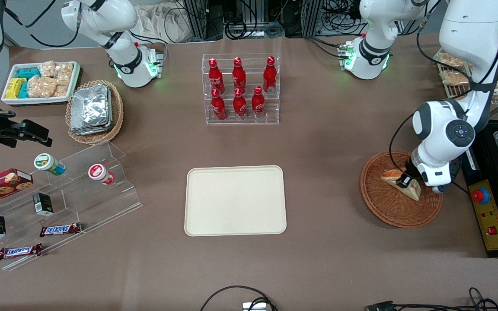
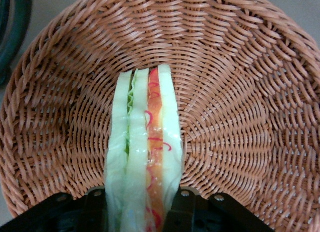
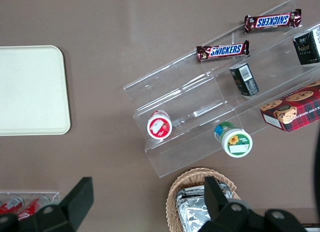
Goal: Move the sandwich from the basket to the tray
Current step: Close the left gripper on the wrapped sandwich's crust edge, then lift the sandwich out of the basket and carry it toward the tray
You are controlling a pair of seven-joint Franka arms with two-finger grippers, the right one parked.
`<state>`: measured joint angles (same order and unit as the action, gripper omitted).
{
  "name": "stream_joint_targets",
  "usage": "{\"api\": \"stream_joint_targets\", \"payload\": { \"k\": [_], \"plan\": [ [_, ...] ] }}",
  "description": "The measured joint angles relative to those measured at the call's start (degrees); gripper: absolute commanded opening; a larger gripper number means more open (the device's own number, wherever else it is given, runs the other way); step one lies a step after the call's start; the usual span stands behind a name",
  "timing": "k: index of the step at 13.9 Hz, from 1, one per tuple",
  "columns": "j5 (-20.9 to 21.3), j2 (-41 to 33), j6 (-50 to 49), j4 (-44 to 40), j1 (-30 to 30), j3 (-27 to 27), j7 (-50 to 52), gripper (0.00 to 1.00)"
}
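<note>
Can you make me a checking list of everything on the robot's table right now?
Surface: brown table, no spills seen.
Job's things: sandwich in the reddish basket; tray bare.
Clutter: red bottles in a clear rack, foil packets in a tan basket, snack bin, Snickers bars and small pots on clear steps.
Grippers: pincer down in the basket, shut on the sandwich.
Cables: loops at the table edge nearest the camera.
Surroundings: emergency-stop box beside the basket.
</note>
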<state>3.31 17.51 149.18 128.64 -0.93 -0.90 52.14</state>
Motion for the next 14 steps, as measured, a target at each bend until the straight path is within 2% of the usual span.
{"api": "stream_joint_targets", "payload": {
  "k": [5,10,14],
  "plan": [
    [1.77,-5.49,-4.94,-0.76,0.74,0.92,-4.09,0.17],
    [2.11,-11.5,-18.76,-5.83,1.07,3.94,-20.09,0.21],
    [2.11,-12.35,-23.41,-9.8,1.15,6.66,-29.54,0.21]
  ]
}}
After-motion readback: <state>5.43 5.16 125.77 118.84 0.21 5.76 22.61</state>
